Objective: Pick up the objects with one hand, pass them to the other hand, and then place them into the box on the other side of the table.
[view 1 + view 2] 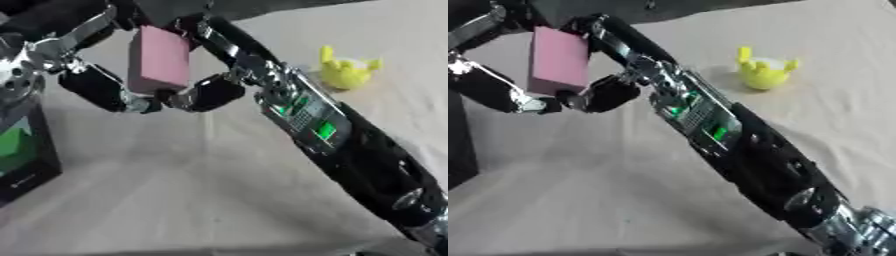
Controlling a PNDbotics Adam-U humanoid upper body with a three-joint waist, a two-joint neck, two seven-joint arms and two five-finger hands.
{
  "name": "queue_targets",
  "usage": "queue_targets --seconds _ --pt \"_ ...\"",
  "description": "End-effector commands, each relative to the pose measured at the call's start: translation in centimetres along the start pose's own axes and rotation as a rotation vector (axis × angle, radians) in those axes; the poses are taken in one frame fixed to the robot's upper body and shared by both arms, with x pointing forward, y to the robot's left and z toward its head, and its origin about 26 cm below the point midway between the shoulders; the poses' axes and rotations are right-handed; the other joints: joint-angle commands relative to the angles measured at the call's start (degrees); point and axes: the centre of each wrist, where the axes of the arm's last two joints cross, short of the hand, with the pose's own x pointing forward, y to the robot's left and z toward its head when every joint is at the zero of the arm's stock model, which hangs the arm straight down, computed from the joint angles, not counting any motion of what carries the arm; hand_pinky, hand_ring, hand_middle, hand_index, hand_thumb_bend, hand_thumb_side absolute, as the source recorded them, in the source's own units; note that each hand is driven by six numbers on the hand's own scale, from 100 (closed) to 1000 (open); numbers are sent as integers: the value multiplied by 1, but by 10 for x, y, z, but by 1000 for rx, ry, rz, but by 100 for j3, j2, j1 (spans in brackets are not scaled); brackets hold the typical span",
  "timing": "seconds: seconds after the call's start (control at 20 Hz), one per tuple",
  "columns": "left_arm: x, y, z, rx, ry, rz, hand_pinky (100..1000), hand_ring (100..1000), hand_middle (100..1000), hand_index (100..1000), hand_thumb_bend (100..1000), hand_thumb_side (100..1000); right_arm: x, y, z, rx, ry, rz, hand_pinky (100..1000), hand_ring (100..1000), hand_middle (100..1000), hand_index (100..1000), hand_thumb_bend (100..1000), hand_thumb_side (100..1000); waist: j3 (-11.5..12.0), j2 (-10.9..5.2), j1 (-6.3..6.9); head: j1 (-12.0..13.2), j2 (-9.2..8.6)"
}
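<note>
in the left eye view a pink block (pixel 159 59) hangs above the tabletop (pixel 175 190) near the upper left, upright and a little tilted. the right hand (pixel 206 90) reaches in along a long black arm from the lower right, and its fingers are curled round the block's right side and lower edge. the left hand (pixel 96 85) comes from the upper left, with black fingers curled under the block's lower left corner, so both hands are clamped on the block at once. a yellow toy (pixel 347 71) sits on the cloth well apart to the right. a dark box (pixel 26 145) with a green patch stands at the left edge.

in the right eye view the same block (pixel 559 61) sits further left, pinched between the right hand (pixel 605 95) and the left hand (pixel 496 92), whose fingertips nearly meet beneath it. the yellow toy (pixel 761 71) lies on the pale tabletop (pixel 623 200) beyond the right forearm, touching nothing. only a dark strip of the box (pixel 458 150) shows at the left edge.
</note>
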Motion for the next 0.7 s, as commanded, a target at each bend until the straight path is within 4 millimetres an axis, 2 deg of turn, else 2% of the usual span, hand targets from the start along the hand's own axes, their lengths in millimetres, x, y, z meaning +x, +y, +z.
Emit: queue_targets --seconds 0.05,0.3,0.35,0.4,0.55,0.7 --pt "-2 18 8 39 6 -29 812 776 732 749 529 187 10 -1 -1 14 -55 30 784 625 470 530 408 100 20 -159 27 -6 -31" --pt "-1 20 12 34 4 -27 812 775 729 745 504 151 10 -1 0 24 -70 45 784 625 470 530 411 100 22 -156 22 -4 -45" --pt "0 20 12 33 2 -27 812 775 726 741 495 150 9 -1 0 25 -70 46 784 625 469 529 176 100 23 -154 22 -5 -45" --pt "0 20 13 34 1 -26 812 774 725 739 490 151 9 -1 0 21 -68 47 784 625 469 529 143 100 23 -153 22 -5 -47" --pt "2 21 14 39 0 -18 809 769 709 722 457 153 9 -1 0 14 -65 48 783 625 469 529 144 100 23 -147 21 -6 -51" --pt "3 21 14 52 1 -6 805 760 687 695 415 168 8 0 1 15 -61 51 783 625 469 530 106 100 19 -140 22 -7 -50"
